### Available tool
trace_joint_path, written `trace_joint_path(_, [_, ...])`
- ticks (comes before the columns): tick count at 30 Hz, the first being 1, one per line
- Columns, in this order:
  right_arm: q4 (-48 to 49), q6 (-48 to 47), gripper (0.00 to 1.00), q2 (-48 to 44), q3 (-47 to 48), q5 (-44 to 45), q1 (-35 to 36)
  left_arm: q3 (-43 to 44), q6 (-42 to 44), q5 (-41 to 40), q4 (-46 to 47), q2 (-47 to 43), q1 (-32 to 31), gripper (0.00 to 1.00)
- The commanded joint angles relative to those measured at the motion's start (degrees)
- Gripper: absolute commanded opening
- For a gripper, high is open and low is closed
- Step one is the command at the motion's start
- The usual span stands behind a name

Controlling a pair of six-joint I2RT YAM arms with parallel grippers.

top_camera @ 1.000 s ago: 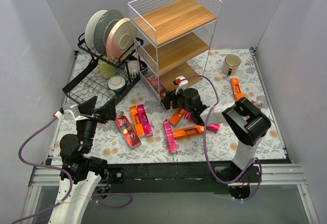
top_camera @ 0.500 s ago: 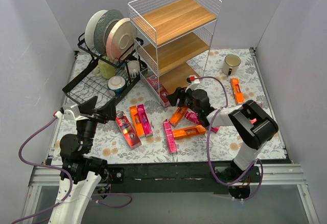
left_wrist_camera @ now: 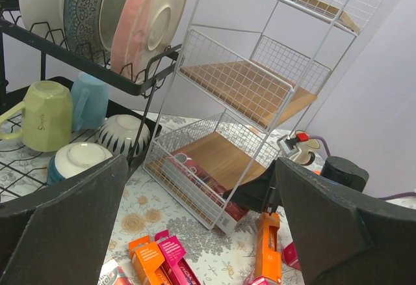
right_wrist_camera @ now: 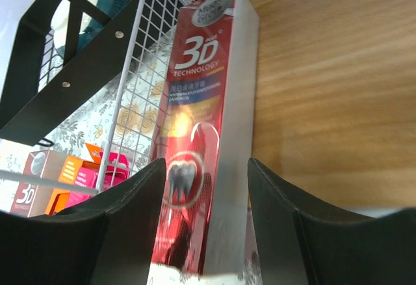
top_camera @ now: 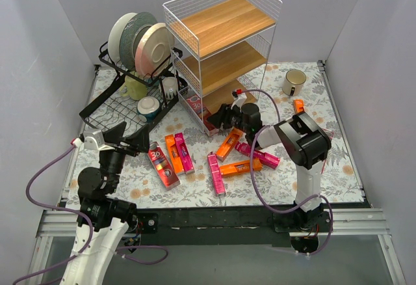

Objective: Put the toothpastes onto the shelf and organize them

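Observation:
The shelf stands at the back centre. A dark red toothpaste lies on its bottom wooden board, along the wire side. My right gripper is open at that tier's front, one finger either side of this carton's near end. It shows in the top view. Several toothpastes lie on the table: dark red, orange, pink, pink, orange, orange, pink, orange. My left gripper is open and empty, above the table's left side.
A black dish rack with plates, mugs and bowls stands left of the shelf, close to its bottom tier. A cream mug sits at the back right. Grey walls close in on both sides.
My right gripper has shifted a little sideways at the front of the shelf's bottom tier, and its elbow has swung in. The left arm has hardly moved.

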Motion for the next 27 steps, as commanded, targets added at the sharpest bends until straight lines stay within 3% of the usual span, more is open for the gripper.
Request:
trace_joint_path(1, [4.2, -0.06, 0.6, 3.09, 4.63, -6.64, -0.68, -0.53, 0.73, 1.21, 0.33, 0.92, 0.06, 0.98])
trace_joint_path(7, [3.76, -0.33, 0.52, 7.14, 8.41, -11.91, -1.56, -0.53, 0.82, 1.47, 0.24, 1.54, 0.06, 0.98])
trace_joint_path(17, [5.16, 0.81, 0.49, 10.57, 12.12, -18.34, -2.26, -0.44, 1.0, 1.82, 0.24, 1.98, 0.06, 0.98])
trace_joint_path(22, [5.16, 0.29, 0.64, 7.41, 9.57, -16.85, -2.79, -0.44, 1.08, 1.82, 0.24, 1.8, -0.02, 0.98])
trace_joint_path(27, [4.2, -0.24, 0.73, 2.84, 6.85, -15.97, -3.58, -0.44, 1.0, 1.82, 0.16, 1.63, 0.06, 0.98])
